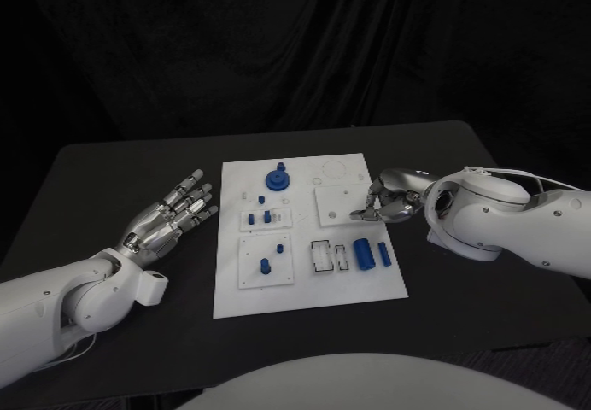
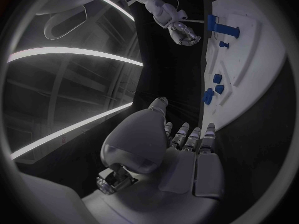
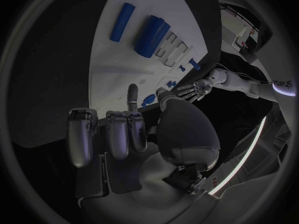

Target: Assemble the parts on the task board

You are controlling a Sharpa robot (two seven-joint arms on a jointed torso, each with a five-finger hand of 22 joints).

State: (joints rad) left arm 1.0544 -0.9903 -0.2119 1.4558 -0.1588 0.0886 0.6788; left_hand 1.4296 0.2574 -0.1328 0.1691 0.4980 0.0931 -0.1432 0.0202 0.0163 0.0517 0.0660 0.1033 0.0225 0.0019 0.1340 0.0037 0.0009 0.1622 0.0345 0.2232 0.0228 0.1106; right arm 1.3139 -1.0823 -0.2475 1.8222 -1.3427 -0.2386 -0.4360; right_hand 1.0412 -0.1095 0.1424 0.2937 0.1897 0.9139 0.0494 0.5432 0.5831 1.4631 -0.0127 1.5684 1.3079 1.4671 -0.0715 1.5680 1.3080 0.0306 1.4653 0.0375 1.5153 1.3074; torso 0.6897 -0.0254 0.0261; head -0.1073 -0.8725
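The task board (image 1: 308, 290) lies on the surface between both hands, two of its blue parts (image 1: 364, 253) near the right hand (image 1: 392, 198). That hand hovers half-curled, holding nothing; the left hand (image 1: 172, 218) hovers open, empty (fingers spread). A careless reach could, I judge, nudge the loose cylinders rolling.

Lighting: dim overall, dark backdrop. Task board (image 1: 308, 282) brightest surface, evenly lit, no glare. Tabletop (image 1: 111, 179) matte black, shadows faint. Wrist views: strong fisheye bending at rims, dark vignette frame, bright curved light strips (image 2: 69, 52) in the room; near robot hand (image 3: 124, 134) soft, slightly blurred.
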